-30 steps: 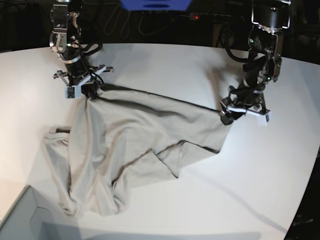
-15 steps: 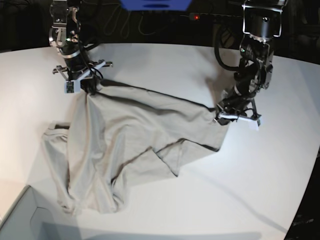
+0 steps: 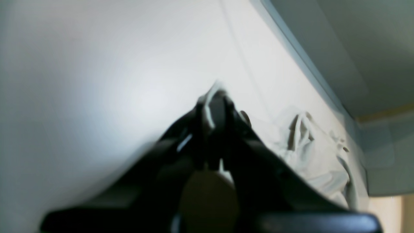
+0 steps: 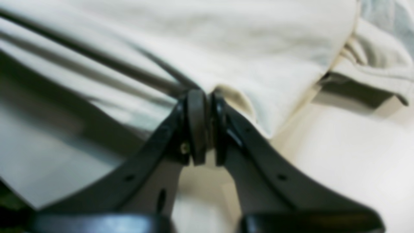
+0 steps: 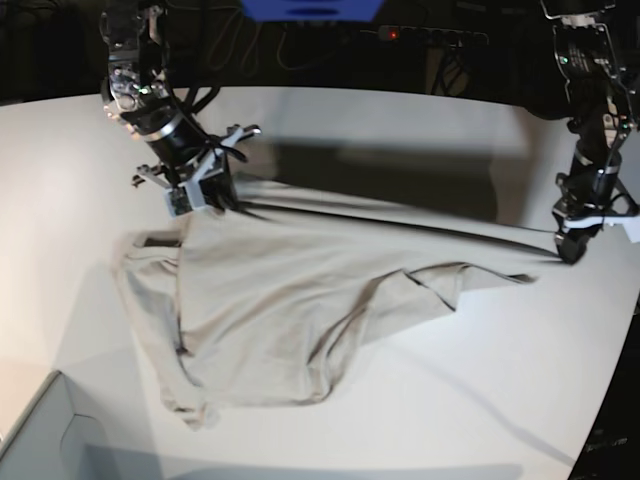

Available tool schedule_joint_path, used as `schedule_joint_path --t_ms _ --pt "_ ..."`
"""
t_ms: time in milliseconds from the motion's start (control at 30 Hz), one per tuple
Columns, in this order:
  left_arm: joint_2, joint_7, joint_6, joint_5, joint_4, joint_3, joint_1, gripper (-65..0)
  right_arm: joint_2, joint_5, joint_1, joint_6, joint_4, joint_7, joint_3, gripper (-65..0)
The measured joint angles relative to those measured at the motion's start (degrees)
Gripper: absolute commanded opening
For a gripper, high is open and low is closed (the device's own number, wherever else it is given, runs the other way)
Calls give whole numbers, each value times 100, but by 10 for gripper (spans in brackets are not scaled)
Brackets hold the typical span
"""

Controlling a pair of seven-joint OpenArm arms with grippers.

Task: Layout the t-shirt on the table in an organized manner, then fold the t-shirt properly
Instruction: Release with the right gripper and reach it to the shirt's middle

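left claw (image 5: 568, 252) pinching t-shirt (image 5: 290, 290) edge | right claw (image 5: 212, 196) pinching t-shirt | cloth taut over table (image 5: 400, 400)

Non-task items observed in the base view:

A pale grey box (image 5: 45, 435) occupies the near left corner; only its corner and open interior wall are in frame.

A blue object (image 5: 310, 9) sits at the far edge, top centre, cut off by the frame.

A dark strip unit with a small red light (image 5: 393, 35) lies beyond the far rim, right of the blue object.

Black cables (image 5: 250, 45) loop against the dark background at far left of centre.

In the left wrist view, a grey wall surface (image 3: 355, 48) fills the upper right, blurred.
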Motion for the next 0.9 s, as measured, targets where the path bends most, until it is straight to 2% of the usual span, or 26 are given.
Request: schedule_joint_path --t_ms 200,267,500,733,900 --pt "-63 245 111 28 -15 -664 -55 -650 63 -122 -37 15 542 -271 -328 -376" --pt "-46 251 114 31 -2 -697 -55 -650 61 -105 -72 15 649 -260 -398 -337" --pt "-2 293 111 26 9 -719 -57 -650 55 -107 -343 15 385 -240 -450 -327" --pt "-26 332 111 48 17 -737 -264 -650 -85 -111 -157 9 -398 -219 -1550 -326" --pt "-35 332 118 72 17 -743 -214 -650 -330 -103 219 -4 -1051 -201 -1770 -326"
